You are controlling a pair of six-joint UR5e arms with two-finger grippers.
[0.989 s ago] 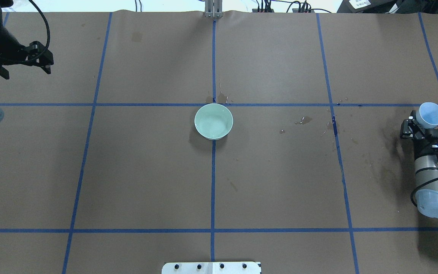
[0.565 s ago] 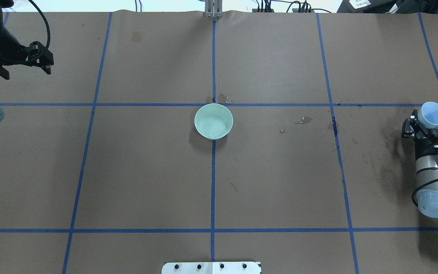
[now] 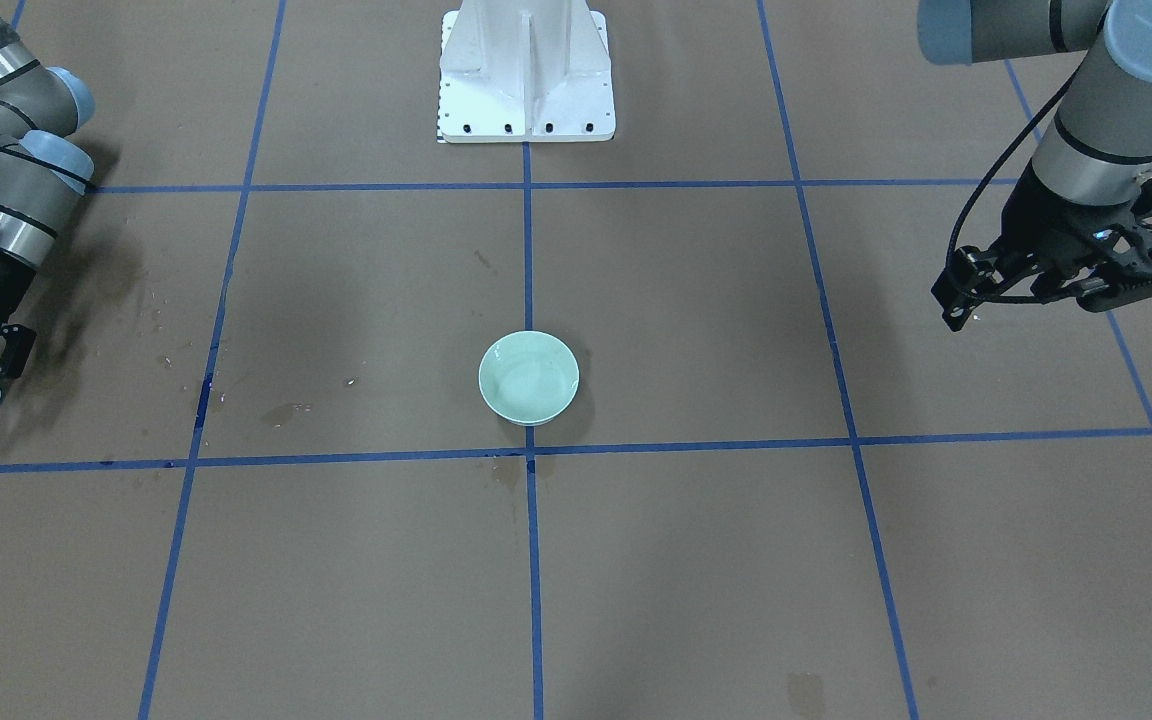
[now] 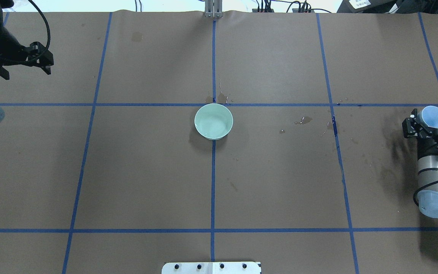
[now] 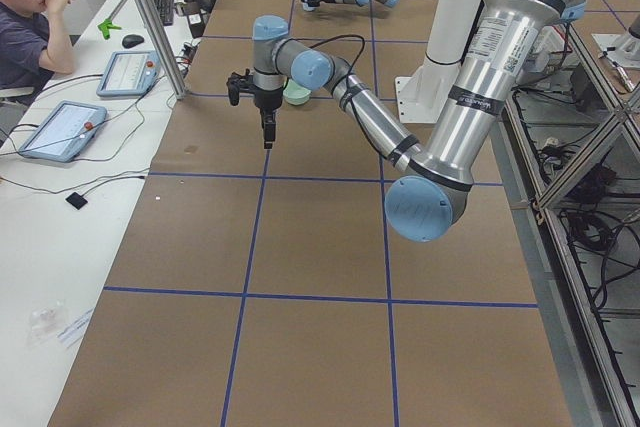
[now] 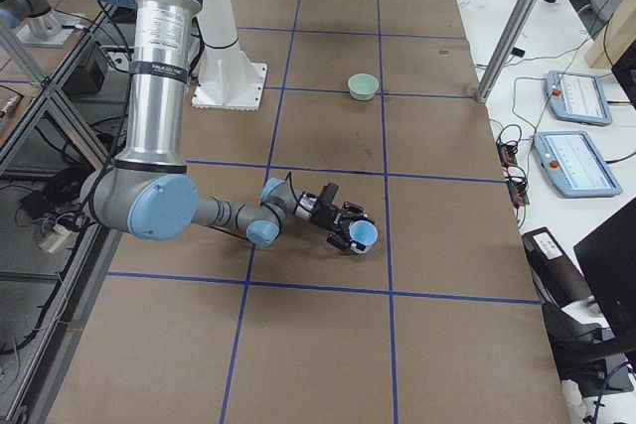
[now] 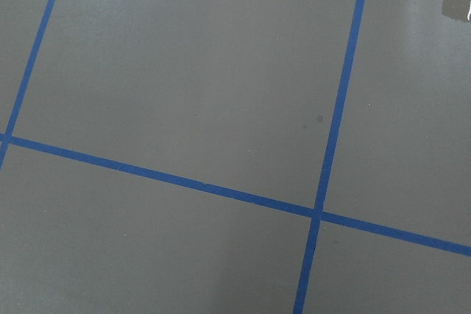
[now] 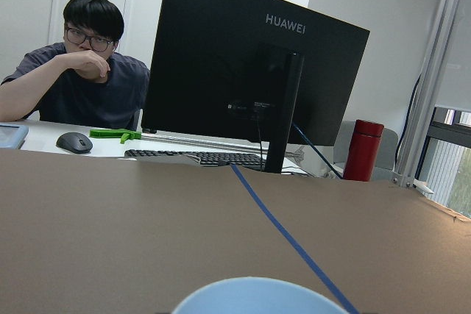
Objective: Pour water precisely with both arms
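Note:
My right gripper (image 4: 432, 122) is open around a light blue cup (image 4: 434, 116) at the table's right edge, low over the brown paper and upright. The cup also shows in the exterior right view (image 6: 361, 235) and as a rim in the right wrist view (image 8: 257, 295). I cannot see water in it. A pale green bowl (image 4: 213, 121) stands at the table's middle, far from both grippers. My left gripper (image 4: 26, 73) is open and empty, hanging above the far left of the table. It also shows in the front view (image 3: 1056, 290).
Dark wet spots (image 4: 304, 120) mark the paper right of the bowl and near the right arm. The white pedestal base (image 3: 526, 75) stands at the robot's side. An operator (image 5: 25, 17) sits at a side desk with tablets and a monitor.
My right gripper has opened wider around the cup and has hardly moved. The left arm and the bowl have not moved.

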